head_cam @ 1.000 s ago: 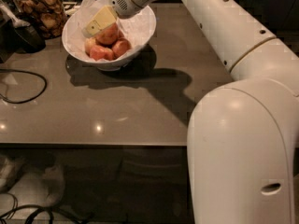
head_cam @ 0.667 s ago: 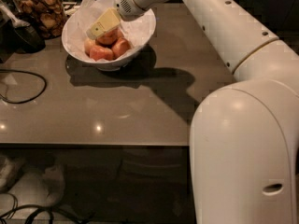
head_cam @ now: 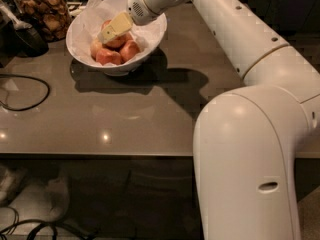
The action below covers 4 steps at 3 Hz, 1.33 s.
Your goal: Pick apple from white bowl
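The white bowl (head_cam: 150, 36), lined with crinkled white paper, stands at the back left of the grey table. Several red apples lie in it. The red-orange apple (head_cam: 120, 41) sits on top of the pile, with paler apples (head_cam: 108, 57) in front of and beside it. My gripper (head_cam: 113, 29), pale yellow, reaches down into the bowl from the upper right. It lies right on the top apple and covers that apple's upper left side.
A glass jar of brown snacks (head_cam: 42, 11) stands left of the bowl, with a dark object (head_cam: 22, 36) next to it. A black cable (head_cam: 30, 91) loops on the table's left side. The table's front edge (head_cam: 100, 155) runs across the middle. My white arm (head_cam: 250, 59) fills the right.
My gripper and wrist have shifted slightly right and down onto the top apple. The bowl and the other apples have not moved.
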{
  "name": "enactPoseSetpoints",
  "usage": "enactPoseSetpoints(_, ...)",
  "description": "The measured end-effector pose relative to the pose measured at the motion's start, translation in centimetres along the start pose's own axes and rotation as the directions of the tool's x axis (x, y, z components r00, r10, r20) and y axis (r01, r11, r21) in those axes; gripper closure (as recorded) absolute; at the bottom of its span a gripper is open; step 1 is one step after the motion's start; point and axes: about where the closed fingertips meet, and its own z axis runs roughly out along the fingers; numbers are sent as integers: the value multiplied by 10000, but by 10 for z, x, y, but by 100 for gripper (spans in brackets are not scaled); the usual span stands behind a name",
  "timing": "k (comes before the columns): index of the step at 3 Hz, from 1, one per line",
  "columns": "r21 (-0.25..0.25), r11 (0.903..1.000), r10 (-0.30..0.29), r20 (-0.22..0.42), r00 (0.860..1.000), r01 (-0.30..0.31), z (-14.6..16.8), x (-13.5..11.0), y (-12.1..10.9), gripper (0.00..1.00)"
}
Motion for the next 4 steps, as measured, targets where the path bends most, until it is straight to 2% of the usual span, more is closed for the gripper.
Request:
enactPoseSetpoints(2, -280, 9995, -137, 123, 9998, 140, 9, -16, 5, 0)
enactPoseSetpoints(3, -666, 9976, -180, 100, 9998, 186, 20, -19, 15, 0)
enactPoseSetpoints(4, -709, 9973, -164, 91, 9998, 170, 22, -19, 16, 0)
